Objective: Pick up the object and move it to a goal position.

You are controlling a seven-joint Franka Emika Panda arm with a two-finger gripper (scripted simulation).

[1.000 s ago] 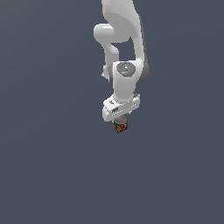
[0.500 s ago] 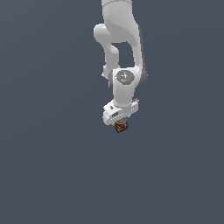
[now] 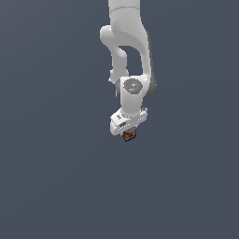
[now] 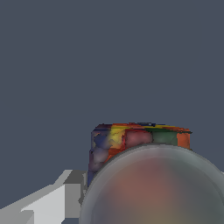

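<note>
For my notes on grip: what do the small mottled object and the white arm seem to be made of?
Small mottled red, yellow, blue object: matte printed surface, material unclear; render shows colour patches, no shine. Smooth white robot arm: looks like satin moulded plastic, with soft shading.

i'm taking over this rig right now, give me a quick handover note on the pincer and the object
Pincer: the white pincer points down, and the small mottled red, yellow, blue and orange object sits at its tip; it looks still open around it, though the fingers themselves are hard to make out.
Object: in the wrist view the mottled object fills the space right in front of the camera, partly behind a blurred rounded shape.
Done: the pincer has come down over the object, which is not yet picked up.
Left: grip and lift the object, carry it to the goal and release. No goal marker shows in either view, so its place cannot be told from these pictures.
</note>
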